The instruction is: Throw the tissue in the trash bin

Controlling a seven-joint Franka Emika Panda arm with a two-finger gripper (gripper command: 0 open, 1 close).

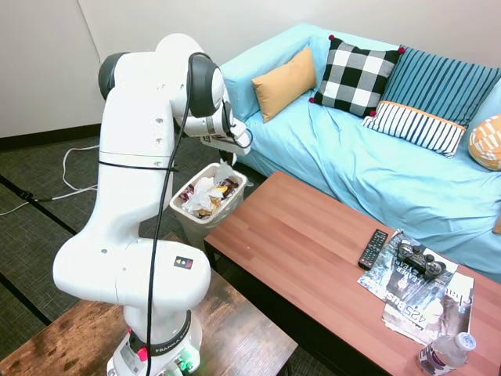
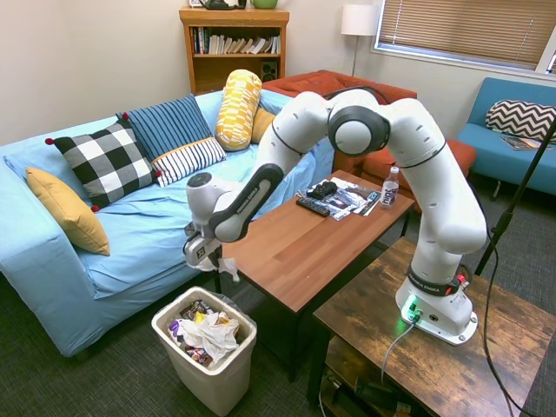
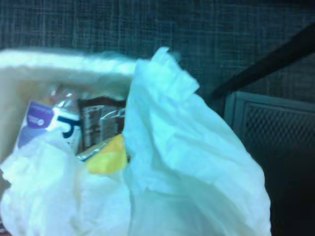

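Second exterior view gave us the clearest look at the pincer [image 2: 215,265]: it pointed down, closed on the crumpled white paper tissue [image 2: 228,266], which hung out from between its tips. In the wrist view that same tissue [image 3: 192,167] filled about a third of the picture, rising from the lower edge as a pale, folded mass. Directly below the pincer we saw the small white rectangular plastic trash bin [image 2: 217,373] with its liner bag, standing on the dark carpet and apart from the tissue. The bin already held crumpled white paper and coloured wrappers. In the first exterior view the arm hid most of the pincer, and we could only make out a scrap of tissue [image 1: 225,170] above the bin [image 1: 188,211].

Just beside the pincer, on the side toward the arm's base, stood the long reddish-brown wooden coffee table [image 2: 287,252], its near corner close to the bin. At the table's end far from the pincer lay a black remote control [image 2: 313,207], a black game controller [image 2: 322,188] on glossy magazines [image 2: 347,200], and a clear plastic bottle [image 2: 390,188]. On the other side of the pincer ran the light blue fabric sofa [image 2: 148,230], carrying a black-and-white checked cushion [image 2: 104,165] and a mustard cushion [image 2: 68,213].
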